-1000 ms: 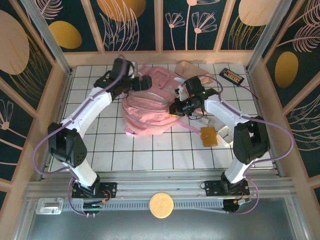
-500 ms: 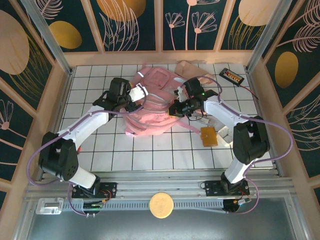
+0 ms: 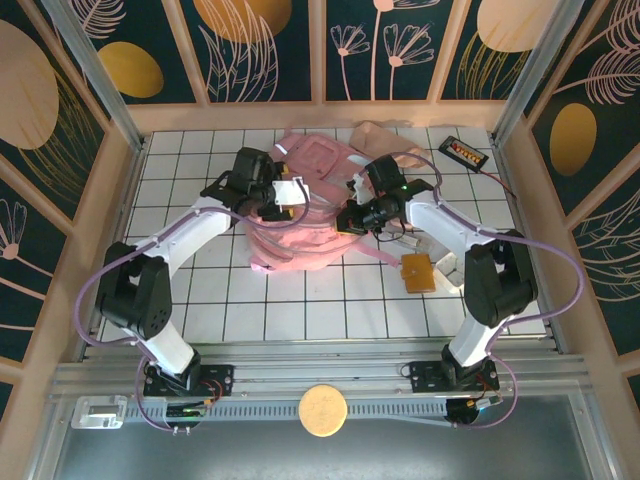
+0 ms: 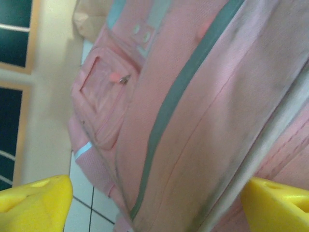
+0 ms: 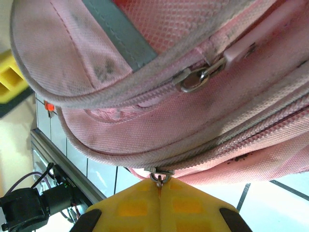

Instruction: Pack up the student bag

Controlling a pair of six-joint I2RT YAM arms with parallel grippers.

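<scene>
Right gripper [image 5: 158,189] pinches a zip pull [image 5: 158,177] at the student bag's [image 5: 203,121] lower edge.
Left gripper [image 4: 154,200] hangs spread wide, the bag directly ahead of its fingers, perhaps untouched; the bag lies between both grippers on the tiled table [image 3: 300,310].

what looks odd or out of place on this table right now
The large pale-pink fabric backpack lies slumped and crumpled on the white tiled table, not upright. Its fabric carries grey smudges beside the grey stripe, like dirt. The right pincer is shut on a small metal zip pull; nothing looks spilled or torn.
</scene>
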